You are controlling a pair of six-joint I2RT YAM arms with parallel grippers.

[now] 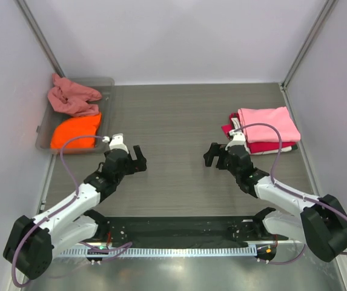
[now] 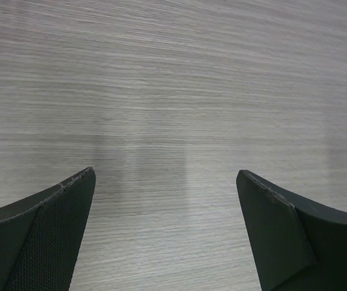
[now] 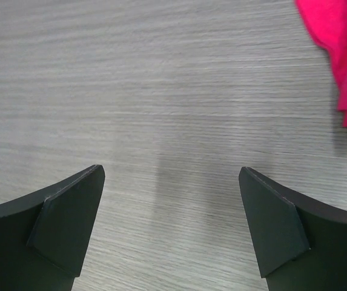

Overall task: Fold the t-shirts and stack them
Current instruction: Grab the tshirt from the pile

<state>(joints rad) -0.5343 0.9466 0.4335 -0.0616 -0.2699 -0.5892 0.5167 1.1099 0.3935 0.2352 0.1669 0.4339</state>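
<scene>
The left claw (image 1: pixel 138 159) and right claw (image 1: pixel 212 154) both stand spread wide, gripping nothing, low over the table (image 1: pixel 173 115), their arms reaching forward and angled inward. Just beyond the right claw, the light pink t-shirt (image 1: pixel 267 123) lies folded on the crimson t-shirt (image 1: pixel 265 147). Far left, the orange t-shirt (image 1: pixel 76 132) and salmon t-shirt (image 1: pixel 70 98) lie crumpled in the grey tray (image 1: pixel 108 91).

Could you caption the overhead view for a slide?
Open left gripper and right gripper; light pink shirt folded atop crimson shirt; salmon-pink shirt and orange shirt wait in tray.
</scene>
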